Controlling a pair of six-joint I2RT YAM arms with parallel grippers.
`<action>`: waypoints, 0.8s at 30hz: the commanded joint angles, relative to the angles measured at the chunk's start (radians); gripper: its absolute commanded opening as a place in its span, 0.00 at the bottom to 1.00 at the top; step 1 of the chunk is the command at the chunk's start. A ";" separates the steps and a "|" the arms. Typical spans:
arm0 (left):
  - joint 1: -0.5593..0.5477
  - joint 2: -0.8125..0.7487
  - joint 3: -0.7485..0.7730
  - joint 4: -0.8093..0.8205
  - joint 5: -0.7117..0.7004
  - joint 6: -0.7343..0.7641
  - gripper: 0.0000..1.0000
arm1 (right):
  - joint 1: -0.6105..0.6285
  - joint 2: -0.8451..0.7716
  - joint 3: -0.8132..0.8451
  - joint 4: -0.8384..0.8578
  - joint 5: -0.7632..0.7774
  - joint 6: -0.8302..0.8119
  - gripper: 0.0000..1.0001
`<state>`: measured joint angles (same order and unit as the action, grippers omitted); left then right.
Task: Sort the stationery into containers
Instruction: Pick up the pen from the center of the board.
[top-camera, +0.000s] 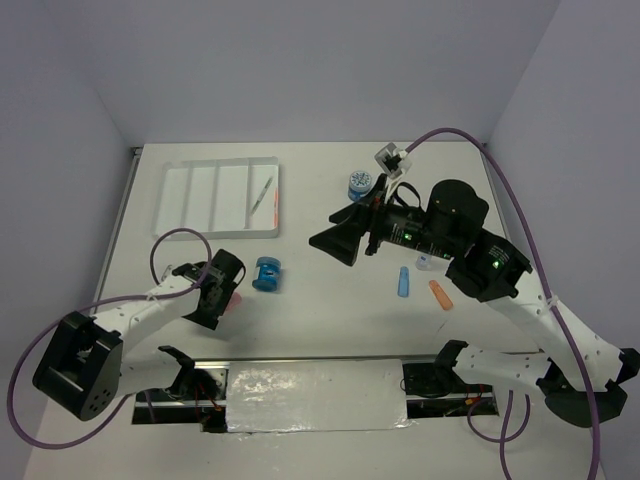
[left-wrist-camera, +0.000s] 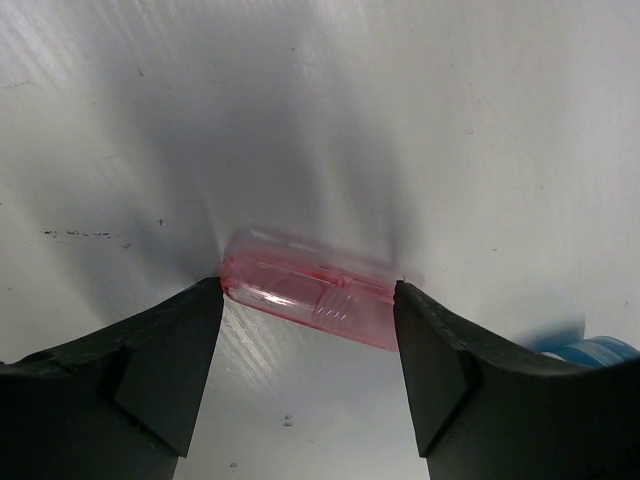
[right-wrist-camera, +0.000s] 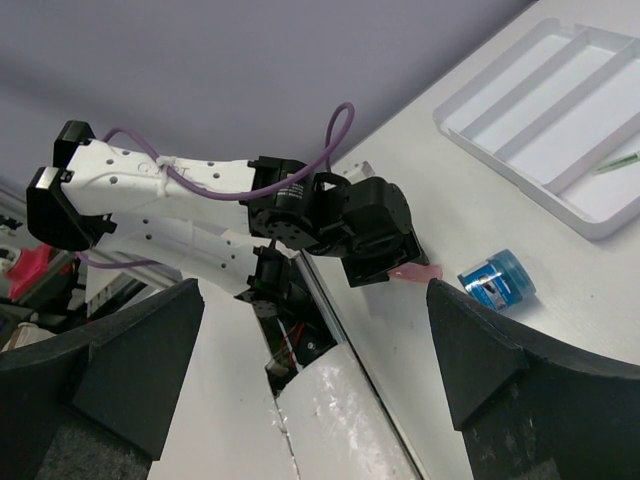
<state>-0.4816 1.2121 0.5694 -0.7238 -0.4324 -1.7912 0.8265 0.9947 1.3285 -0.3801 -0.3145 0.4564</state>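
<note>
My left gripper (top-camera: 222, 300) is low on the table, its fingertips touching both ends of a short clear pink piece (left-wrist-camera: 310, 288), which lies on the table surface. The left gripper (left-wrist-camera: 309, 292) is shut on it. My right gripper (top-camera: 335, 240) is open, empty and raised over the table's middle; it is also open in the right wrist view (right-wrist-camera: 315, 290). The white four-compartment tray (top-camera: 200, 195) at the back left holds a grey-green pen (top-camera: 262, 192) and an orange pen (top-camera: 274, 206). One blue spool (top-camera: 267, 273) stands right of the left gripper, another (top-camera: 358, 185) at the back.
A blue stubby piece (top-camera: 403, 283) and an orange stubby piece (top-camera: 440, 294) lie under the right arm. The right wrist view shows the tray (right-wrist-camera: 500, 140), the near spool (right-wrist-camera: 497, 279) and the pink piece (right-wrist-camera: 418, 271). Purple cables loop over both arms.
</note>
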 joint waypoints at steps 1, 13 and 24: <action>-0.009 0.030 -0.085 -0.016 0.099 -0.060 0.82 | -0.006 -0.027 -0.017 0.053 -0.015 0.013 1.00; -0.046 0.012 -0.065 -0.025 0.103 -0.082 0.81 | -0.007 -0.056 -0.038 0.056 -0.008 0.010 1.00; -0.058 0.078 -0.019 -0.052 0.043 -0.112 0.80 | -0.007 -0.057 -0.054 0.053 -0.008 0.004 1.00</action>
<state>-0.5335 1.2316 0.5884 -0.7425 -0.4160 -1.8599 0.8242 0.9485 1.2819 -0.3614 -0.3149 0.4667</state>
